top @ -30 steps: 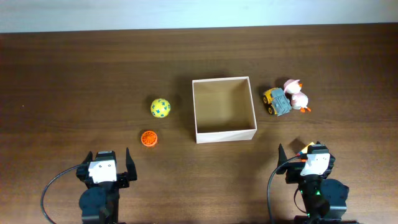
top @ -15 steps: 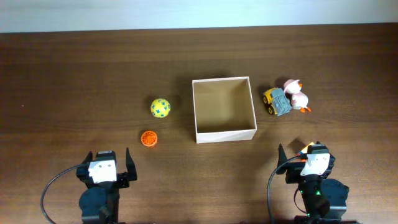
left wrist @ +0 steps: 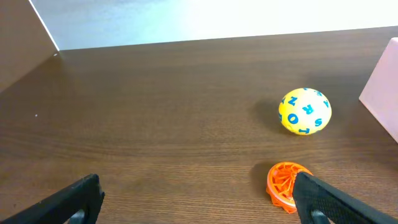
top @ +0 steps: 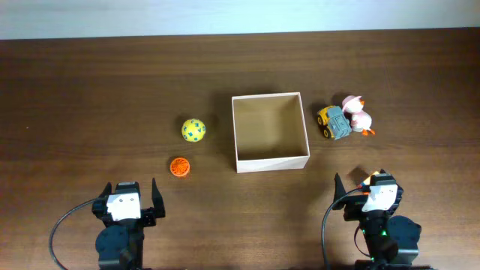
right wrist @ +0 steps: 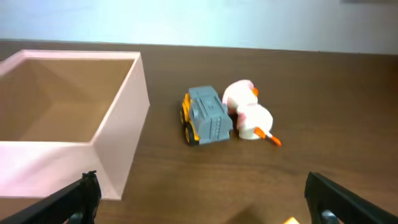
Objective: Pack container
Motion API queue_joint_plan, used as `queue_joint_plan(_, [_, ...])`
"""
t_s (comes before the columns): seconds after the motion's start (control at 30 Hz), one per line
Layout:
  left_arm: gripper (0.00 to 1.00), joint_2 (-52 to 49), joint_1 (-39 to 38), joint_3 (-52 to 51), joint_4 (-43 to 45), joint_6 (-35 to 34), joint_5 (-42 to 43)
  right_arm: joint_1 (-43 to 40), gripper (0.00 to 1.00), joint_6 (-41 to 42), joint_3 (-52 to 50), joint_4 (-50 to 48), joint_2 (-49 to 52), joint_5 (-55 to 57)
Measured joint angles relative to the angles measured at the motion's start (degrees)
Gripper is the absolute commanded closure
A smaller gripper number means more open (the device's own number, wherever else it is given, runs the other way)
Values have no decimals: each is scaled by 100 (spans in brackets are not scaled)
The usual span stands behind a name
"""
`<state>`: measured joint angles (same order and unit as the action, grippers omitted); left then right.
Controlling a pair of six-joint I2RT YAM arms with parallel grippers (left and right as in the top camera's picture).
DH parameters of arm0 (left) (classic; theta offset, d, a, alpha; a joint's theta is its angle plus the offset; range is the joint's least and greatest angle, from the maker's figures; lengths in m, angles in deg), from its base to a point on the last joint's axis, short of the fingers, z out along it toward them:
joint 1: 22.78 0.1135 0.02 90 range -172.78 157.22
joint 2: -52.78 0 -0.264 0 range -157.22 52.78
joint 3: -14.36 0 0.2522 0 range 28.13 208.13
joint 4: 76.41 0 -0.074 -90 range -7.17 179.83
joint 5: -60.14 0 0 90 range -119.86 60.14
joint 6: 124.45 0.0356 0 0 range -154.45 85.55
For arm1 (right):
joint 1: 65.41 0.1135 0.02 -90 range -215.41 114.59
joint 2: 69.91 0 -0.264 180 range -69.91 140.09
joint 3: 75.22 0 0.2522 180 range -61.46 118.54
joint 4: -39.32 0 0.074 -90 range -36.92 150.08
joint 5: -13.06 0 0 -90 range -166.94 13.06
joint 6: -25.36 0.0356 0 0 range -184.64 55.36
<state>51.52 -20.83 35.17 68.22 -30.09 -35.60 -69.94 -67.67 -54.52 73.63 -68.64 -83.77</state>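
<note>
The container [top: 271,160], a square shallow box with white walls and a tan inside, stands at mid table and is empty; it also shows in the right wrist view [right wrist: 124,99]. A yellow ball with blue letters [top: 193,129] and an orange lattice ball [top: 179,167] lie to its left, both in the left wrist view [left wrist: 305,111] [left wrist: 283,183]. A yellow-grey toy truck [top: 334,122] and a pink-white duck toy [top: 358,116] lie to its right. My left gripper [top: 127,196] and right gripper [top: 361,188] are open and empty near the front edge.
The brown wooden table [top: 112,82] ends at a pale wall at the back. A multicoloured object lies on the table, partly hidden under the right gripper.
</note>
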Motion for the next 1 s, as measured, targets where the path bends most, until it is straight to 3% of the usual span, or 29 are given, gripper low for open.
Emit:
queue_joint_plan(0.43, [1,0,0,0,0,-2,0,0,2,1440,70,452,59,-85])
queue_joint_plan(0.6, [1,0,0,0,2,0,0,0,2,1871,402,807,723,-251])
queue_joint_plan(0.77, [1,0,0,-13,0,0,0,0,1,1740,2076,1674,2164,-557])
queue_joint_plan(1.0, [1,4,0,-31,4,0,0,0,1,514,5606,3921,5128,-723])
